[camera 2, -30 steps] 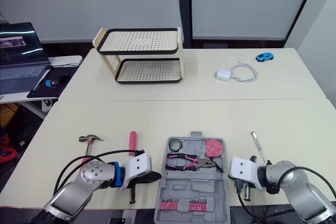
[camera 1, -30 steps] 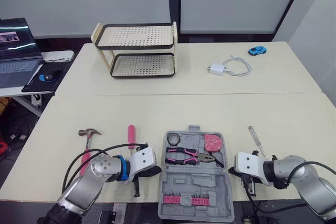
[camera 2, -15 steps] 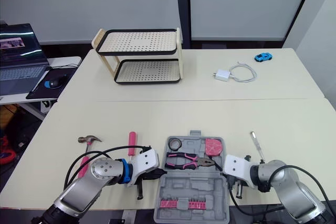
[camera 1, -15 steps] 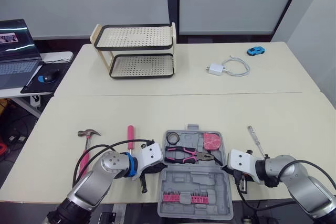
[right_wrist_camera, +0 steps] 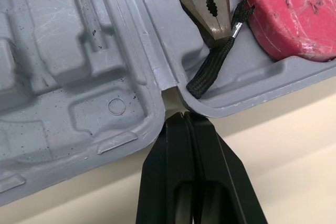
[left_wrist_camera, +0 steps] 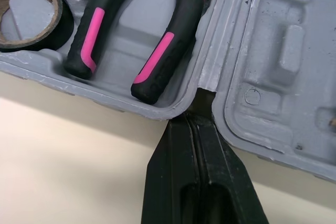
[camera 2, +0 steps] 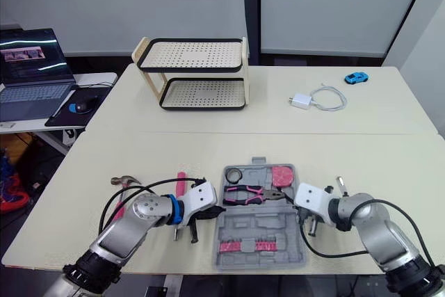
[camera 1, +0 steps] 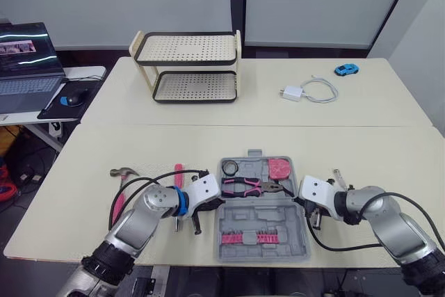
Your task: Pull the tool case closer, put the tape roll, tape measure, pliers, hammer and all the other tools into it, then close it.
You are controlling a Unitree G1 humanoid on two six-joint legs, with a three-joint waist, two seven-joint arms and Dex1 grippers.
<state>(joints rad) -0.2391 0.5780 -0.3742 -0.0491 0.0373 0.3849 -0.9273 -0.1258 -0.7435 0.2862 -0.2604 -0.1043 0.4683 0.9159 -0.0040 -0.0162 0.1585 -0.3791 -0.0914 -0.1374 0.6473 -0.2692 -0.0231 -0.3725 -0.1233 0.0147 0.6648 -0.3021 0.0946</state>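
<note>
Starting at my left, the hammer [camera 1: 123,172] is lying on the table [camera 1: 208,140] well outside the case, and the pink screwdriver [camera 1: 178,169] is lying just beside my left wrist. Both are waiting to go in.

My left gripper [left_wrist_camera: 195,121] is resting with its two fingers pressed flat together, holding nothing, the tip touching the hinge notch on the left side of the tool case [camera 1: 278,217]. The case is lying open and flat between my two arms, near the front edge of the table. The tape roll [left_wrist_camera: 59,27], pliers [left_wrist_camera: 163,51] and tape measure [right_wrist_camera: 294,14] are sitting in the far half.

My right gripper [right_wrist_camera: 182,116] is mirroring this: fingers closed on each other, empty, tip in the right-hand hinge notch. Beyond it, what I take to be a second screwdriver [camera 1: 338,176] is lying near my right forearm, though it is partly hidden.

I am judging the case to be stiff moulded plastic, light in itself but weighted by the steel inside, and likely to slide easily on this smooth top. The notches are giving me the surest purchase, but uneven pressure could swivel it, and the thin hinge looks like its weakest point.
</note>
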